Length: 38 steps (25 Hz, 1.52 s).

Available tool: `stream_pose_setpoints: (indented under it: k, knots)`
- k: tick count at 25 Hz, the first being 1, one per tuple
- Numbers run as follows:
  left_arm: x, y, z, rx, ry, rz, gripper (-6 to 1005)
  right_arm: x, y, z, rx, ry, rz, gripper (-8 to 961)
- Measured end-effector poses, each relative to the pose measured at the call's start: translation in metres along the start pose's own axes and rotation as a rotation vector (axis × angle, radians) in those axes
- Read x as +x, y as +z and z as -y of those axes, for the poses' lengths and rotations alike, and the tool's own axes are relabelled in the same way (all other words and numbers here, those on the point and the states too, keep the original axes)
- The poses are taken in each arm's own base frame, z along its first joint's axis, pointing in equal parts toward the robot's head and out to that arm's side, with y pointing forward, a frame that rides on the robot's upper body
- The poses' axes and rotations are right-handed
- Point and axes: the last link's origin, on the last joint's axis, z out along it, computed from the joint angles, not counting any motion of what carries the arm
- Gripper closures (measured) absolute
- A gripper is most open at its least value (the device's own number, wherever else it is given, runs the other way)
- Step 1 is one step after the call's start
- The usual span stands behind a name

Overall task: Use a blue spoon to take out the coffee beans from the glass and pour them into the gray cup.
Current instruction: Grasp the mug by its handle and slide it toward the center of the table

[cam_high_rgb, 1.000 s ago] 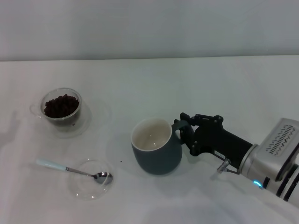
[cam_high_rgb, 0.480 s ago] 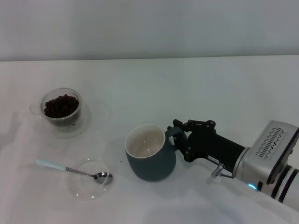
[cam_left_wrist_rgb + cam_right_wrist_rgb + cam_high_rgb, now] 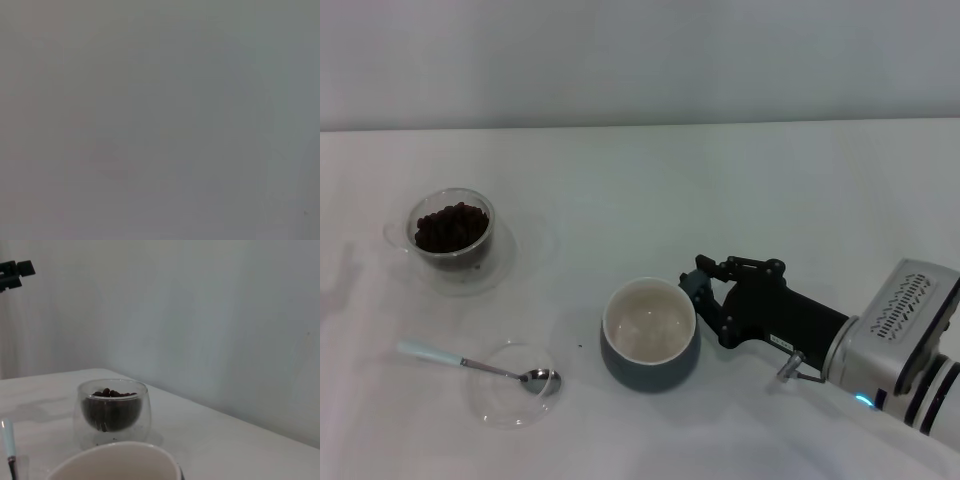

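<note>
The gray cup (image 3: 650, 337) stands upright at the table's middle front, cream inside and empty. My right gripper (image 3: 705, 293) is at its right side, shut on its handle. The cup's rim also shows in the right wrist view (image 3: 115, 460). The glass (image 3: 451, 228) with coffee beans (image 3: 450, 225) sits on the table at the far left. It shows beyond the cup in the right wrist view (image 3: 112, 412). The blue spoon (image 3: 430, 353) lies at the front left, its bowl resting in a shallow clear dish (image 3: 510, 400). My left gripper is out of view.
The white table (image 3: 770, 200) runs back to a pale wall. The left wrist view shows only a plain grey surface. A small black part (image 3: 12, 272) shows far off in the right wrist view; I cannot tell what it is.
My right gripper has carried the gray cup a little left and toward the front. The cup was tilted half a second ago and now stands upright. Spoon, dish and glass have not moved.
</note>
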Motion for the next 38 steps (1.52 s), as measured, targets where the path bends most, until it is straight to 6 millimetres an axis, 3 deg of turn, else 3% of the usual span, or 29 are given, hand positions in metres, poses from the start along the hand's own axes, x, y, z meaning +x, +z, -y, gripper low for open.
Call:
stream_pose_setpoints:
  k: [21, 26, 38]
  knots:
    - [0.002, 0.007, 0.000, -0.001, 0.005, -0.010, 139, 0.002, -0.005, 0.021, 0.070, 0.000, -0.013, 503]
    - [0.002, 0.009, 0.000, -0.001, 0.007, -0.013, 139, 0.005, -0.008, 0.024, 0.079, -0.002, -0.026, 279]
    - [0.002, 0.015, -0.001, -0.004, 0.008, -0.011, 139, 0.008, -0.010, 0.023, 0.067, -0.010, -0.031, 259]
